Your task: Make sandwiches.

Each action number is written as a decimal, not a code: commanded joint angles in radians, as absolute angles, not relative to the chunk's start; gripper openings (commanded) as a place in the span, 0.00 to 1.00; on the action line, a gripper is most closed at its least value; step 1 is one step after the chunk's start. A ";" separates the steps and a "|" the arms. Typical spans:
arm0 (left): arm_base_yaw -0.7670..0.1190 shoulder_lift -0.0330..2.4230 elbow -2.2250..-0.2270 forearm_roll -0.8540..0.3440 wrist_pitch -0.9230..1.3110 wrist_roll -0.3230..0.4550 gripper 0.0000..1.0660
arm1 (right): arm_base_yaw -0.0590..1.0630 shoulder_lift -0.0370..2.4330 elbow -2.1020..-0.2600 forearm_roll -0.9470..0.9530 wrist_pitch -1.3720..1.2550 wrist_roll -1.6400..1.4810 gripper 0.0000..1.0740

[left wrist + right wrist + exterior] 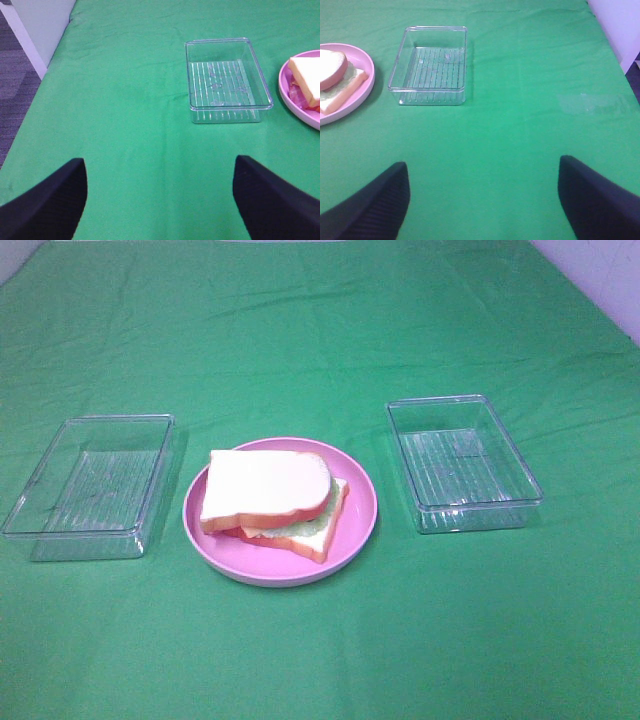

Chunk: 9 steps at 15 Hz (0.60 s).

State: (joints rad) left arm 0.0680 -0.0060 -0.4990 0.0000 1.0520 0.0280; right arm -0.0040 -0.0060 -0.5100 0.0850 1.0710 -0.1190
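Zero legible writing on sandwich [272,502].

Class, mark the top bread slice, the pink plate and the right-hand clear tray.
top bread slice [262,486], exterior high view, middle of its white face.
pink plate [362,508], exterior high view, bare right rim.
right clear tray [441,507], exterior high view, ribbed floor near front wall.

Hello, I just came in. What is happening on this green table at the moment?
Nothing is being handled right now. A sandwich sits assembled on the pink plate, with lettuce showing between the bread slices. A clear tray stands on each side, the other to the right, both empty. The left gripper and right gripper are open, holding nothing, back from the trays.
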 commanded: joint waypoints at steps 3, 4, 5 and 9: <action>0.067 -0.024 -0.498 0.000 1.042 0.031 0.72 | -0.006 -0.021 -0.505 0.084 1.061 -0.133 0.72; 0.067 -0.025 -0.498 -0.007 1.042 0.031 0.72 | -0.006 -0.021 -0.505 0.084 1.061 -0.133 0.72; 0.067 -0.025 -0.498 -0.007 1.042 0.031 0.72 | -0.006 -0.021 -0.505 0.084 1.061 -0.133 0.72; 0.022 -0.025 -0.498 -0.015 1.042 0.029 0.72 | -0.006 -0.020 -0.505 0.084 1.061 -0.133 0.72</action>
State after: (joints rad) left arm 0.0310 -0.0060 -0.4990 -0.0050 1.0520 0.0280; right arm -0.0040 -0.0060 -0.5100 0.0850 1.0710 -0.1190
